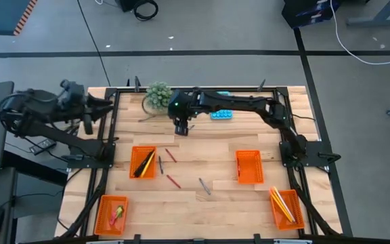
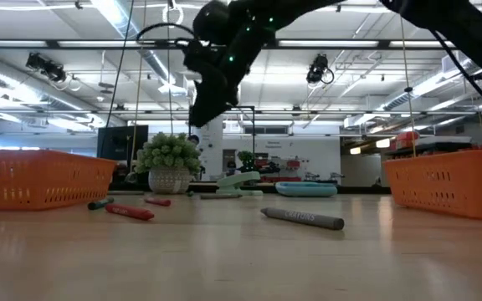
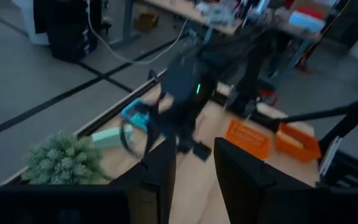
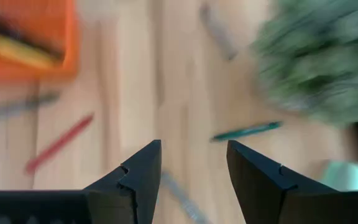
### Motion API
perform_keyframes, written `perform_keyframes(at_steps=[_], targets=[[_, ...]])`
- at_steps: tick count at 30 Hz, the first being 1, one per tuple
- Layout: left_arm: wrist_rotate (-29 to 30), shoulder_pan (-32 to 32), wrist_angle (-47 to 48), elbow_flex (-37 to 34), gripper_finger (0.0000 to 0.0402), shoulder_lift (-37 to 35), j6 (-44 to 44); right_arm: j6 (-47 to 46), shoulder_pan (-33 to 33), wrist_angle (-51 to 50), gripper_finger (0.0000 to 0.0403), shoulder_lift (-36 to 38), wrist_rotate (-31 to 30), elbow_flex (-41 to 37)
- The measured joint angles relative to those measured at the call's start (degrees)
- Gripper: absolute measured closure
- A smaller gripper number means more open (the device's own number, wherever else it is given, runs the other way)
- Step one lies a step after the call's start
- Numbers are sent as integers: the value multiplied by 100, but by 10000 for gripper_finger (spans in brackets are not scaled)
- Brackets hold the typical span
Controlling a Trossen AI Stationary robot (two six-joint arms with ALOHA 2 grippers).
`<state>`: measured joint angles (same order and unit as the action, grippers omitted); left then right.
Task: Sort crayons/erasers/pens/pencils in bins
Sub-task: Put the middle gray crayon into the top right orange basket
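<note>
A sorting job stands partly done on the wooden table (image 1: 202, 210): of the four orange bins, one (image 1: 143, 163) holds a black pen and a yellow stick, one (image 1: 112, 214) holds small erasers, one (image 1: 286, 207) holds the long yellow pencils lying on a diagonal along its length, and the fourth (image 1: 249, 167) appears to hold a single thin stick by one wall. Still loose between the bins are two red crayons, one (image 1: 170, 155) just beside the pen bin and one (image 1: 173, 181) nearer the table's front, both lying on a diagonal, plus a grey stick (image 1: 204, 186) near the centre, also diagonal, and a thin dark stick (image 1: 160, 165) beside the pen bin, running nearly lengthwise with it. The right gripper (image 1: 183, 129) hangs above the table near a small potted plant (image 1: 158, 95), its jaws about half open and empty, aimed down toward the loose pieces. The left gripper (image 1: 87, 123) waits off the table's left edge, fingers (image 3: 161, 171) parted with nothing between them. A blue tray (image 1: 221, 114) lies at the far side.
</note>
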<state>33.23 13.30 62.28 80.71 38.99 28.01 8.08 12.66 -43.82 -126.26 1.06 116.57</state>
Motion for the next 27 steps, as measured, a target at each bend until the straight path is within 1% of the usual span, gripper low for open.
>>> perform_keyframes(at_steps=[4,8,13,18,21,27], targets=[[-3,0,-113,-3,287,-159,-22,817,-46,-666,215,-244,131,0],[4,0,-118,-4,287,-113,-68,1618,-37,-1252,215,-454,146,0],[226,0,-121,-10,289,103,-78,2240,14,-1308,215,-731,179,0],[617,0,-306,-11,289,296,157,2398,65,-1205,215,-927,172,1],[658,0,-587,-11,291,393,288,2634,109,-1172,218,-997,115,2],[660,0,-708,-11,290,566,432,2561,314,-943,238,-1049,137,4]])
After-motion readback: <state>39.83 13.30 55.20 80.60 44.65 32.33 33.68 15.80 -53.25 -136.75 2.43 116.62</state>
